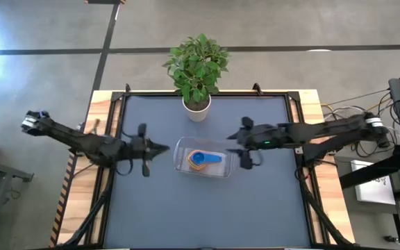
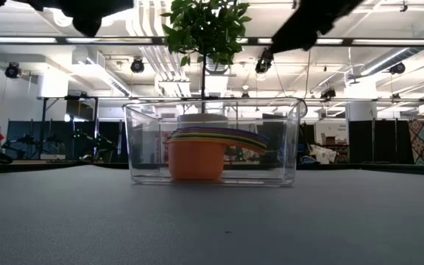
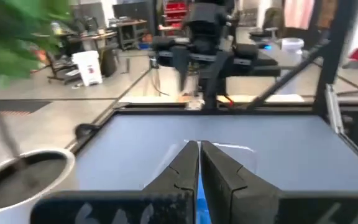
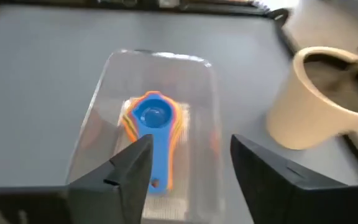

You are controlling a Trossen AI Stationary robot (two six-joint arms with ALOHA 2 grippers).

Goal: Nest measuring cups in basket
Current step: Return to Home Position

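Both grippers are off the basket (image 1: pixel 186 171). Left gripper (image 3: pixel 199 148) pinched closed, holding nothing, just beside basket's left end. Right gripper (image 4: pixel 188 160) half open, empty, at its right end. Measuring cups (image 1: pixel 201 159) nested inside basket, blue on top.

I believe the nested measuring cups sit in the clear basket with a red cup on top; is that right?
Not quite: the top cup is blue, not red, as the right wrist view shows. The rest holds: the nested measuring cups sit in the clear basket.
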